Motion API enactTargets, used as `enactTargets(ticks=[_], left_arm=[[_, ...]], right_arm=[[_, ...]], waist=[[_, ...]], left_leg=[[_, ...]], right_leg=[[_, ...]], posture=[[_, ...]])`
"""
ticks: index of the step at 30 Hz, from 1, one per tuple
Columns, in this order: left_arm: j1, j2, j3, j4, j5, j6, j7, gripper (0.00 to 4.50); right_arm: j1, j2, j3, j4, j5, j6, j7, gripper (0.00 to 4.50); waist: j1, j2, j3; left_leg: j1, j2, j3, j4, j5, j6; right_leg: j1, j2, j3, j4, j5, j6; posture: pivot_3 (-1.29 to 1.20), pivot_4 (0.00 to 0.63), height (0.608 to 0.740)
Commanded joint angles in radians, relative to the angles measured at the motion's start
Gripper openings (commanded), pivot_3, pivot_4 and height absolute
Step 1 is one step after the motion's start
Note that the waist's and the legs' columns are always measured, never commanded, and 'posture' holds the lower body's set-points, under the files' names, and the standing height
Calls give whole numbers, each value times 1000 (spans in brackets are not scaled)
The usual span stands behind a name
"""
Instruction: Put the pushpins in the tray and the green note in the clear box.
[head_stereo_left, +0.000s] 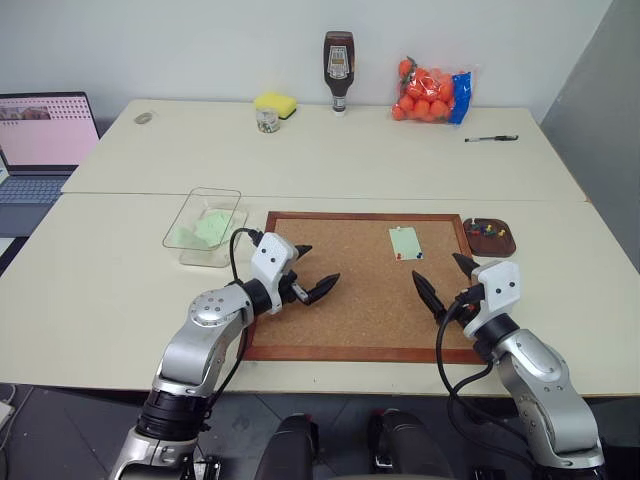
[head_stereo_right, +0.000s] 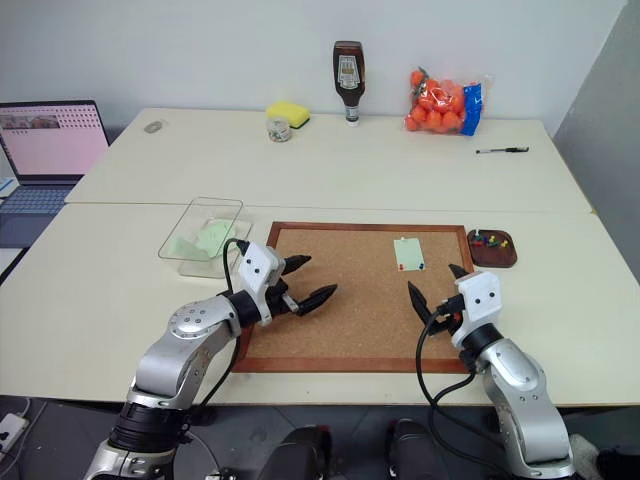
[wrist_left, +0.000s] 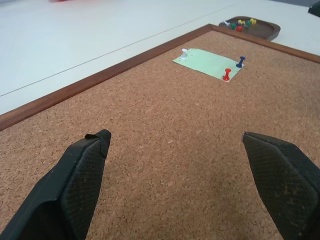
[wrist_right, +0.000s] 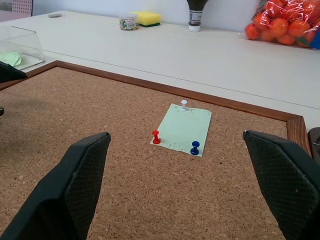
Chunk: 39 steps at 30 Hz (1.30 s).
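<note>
While both arms hovered over the near half of the corkboard (head_stereo_left: 350, 300), the left pincer (head_stereo_left: 309, 272) and the right pincer (head_stereo_left: 446, 280) each had their fingers spread wide apart and held nothing.

One green note (wrist_right: 181, 129) lay flat on the cork toward the far right part of the board, fastened by three pushpins (wrist_right: 184, 104): a white one at its far edge, a red one and a blue one at its two near corners.

Just off the board's far right corner, the tray (head_stereo_left: 503, 243) sat on the tabletop (head_stereo_left: 330, 160). It held a small heap of coloured pins, red, yellow, green and blue among them.

Off the board's far left corner stood the clear box (head_stereo_left: 205, 226), with pale green paper slips already lying inside it.

Along the far side of the tabletop were a small glass jar (head_stereo_left: 267, 120) with a yellow sponge (head_stereo_left: 275, 102) just behind it, a dark sauce bottle (head_stereo_left: 339, 68) standing on its cap, a bag of oranges (head_stereo_left: 432, 92) and a pen (head_stereo_left: 491, 138). An open laptop (head_stereo_left: 42, 140) sat at the left edge.
</note>
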Motion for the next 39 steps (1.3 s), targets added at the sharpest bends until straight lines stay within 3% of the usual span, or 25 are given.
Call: enactTargets(ticks=[1,5,8,27,39], left_arm=[[-60,5,16,7,-33,-9,-47,4445],[-94,6,15,48,-46,-35,-94,4445],[-116,11,6,78,-41,-54,-130,4012],[-214,-30,-93,260,49,-160,-218,88],[-214,-55,-134,365,104,-195,-236,30]], right_arm=[[-14,-8,-10,-41,7,-14,7,4500],[-21,-10,-6,-52,10,-5,8,4500],[-26,-11,-5,-62,13,4,9,4500],[-83,-17,6,-87,16,61,12,4500],[-236,-21,14,7,9,165,0,4500]], waist=[[0,0,0],[0,0,0],[-1,0,0],[0,0,0],[-2,0,0]], left_leg=[[0,0,0,0,0,0],[0,0,0,0,0,0],[0,0,1,0,0,0],[0,0,2,1,0,0],[1,0,3,1,0,0]], right_leg=[[0,0,0,0,0,0],[0,0,0,0,0,0],[0,1,1,0,0,0],[0,1,3,0,1,1],[0,2,4,0,1,1]], posture=[[0,150,740],[0,150,740],[0,150,740],[0,150,740],[0,150,740]])
